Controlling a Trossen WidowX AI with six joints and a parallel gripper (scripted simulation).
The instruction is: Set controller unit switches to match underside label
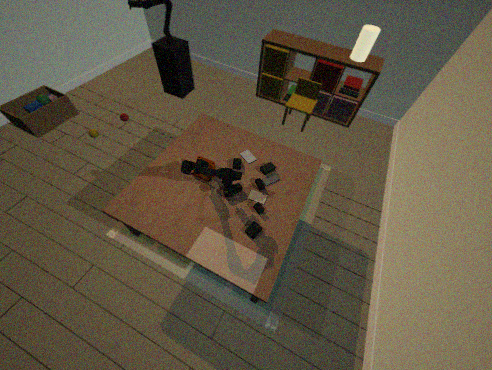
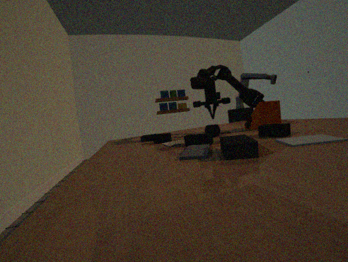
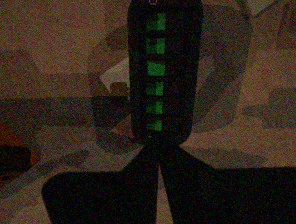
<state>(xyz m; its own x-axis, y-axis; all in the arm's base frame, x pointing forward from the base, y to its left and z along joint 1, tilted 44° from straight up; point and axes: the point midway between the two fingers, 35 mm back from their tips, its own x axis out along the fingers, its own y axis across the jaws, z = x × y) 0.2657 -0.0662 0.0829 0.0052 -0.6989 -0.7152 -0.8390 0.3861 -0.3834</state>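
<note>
The wooden table (image 1: 160,210) carries a cluster of dark parts near its middle, toward the far edge. Among them the controller (image 3: 165,70) lies flat on its base, its row of six switches (image 3: 156,66) showing green. The hand (image 2: 211,114) hangs above it, fingers pressed together, holding nothing.

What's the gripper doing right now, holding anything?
Gripper: shut, holding nothing, fingers together above the controller unit, not touching it in the exterior view.
</note>
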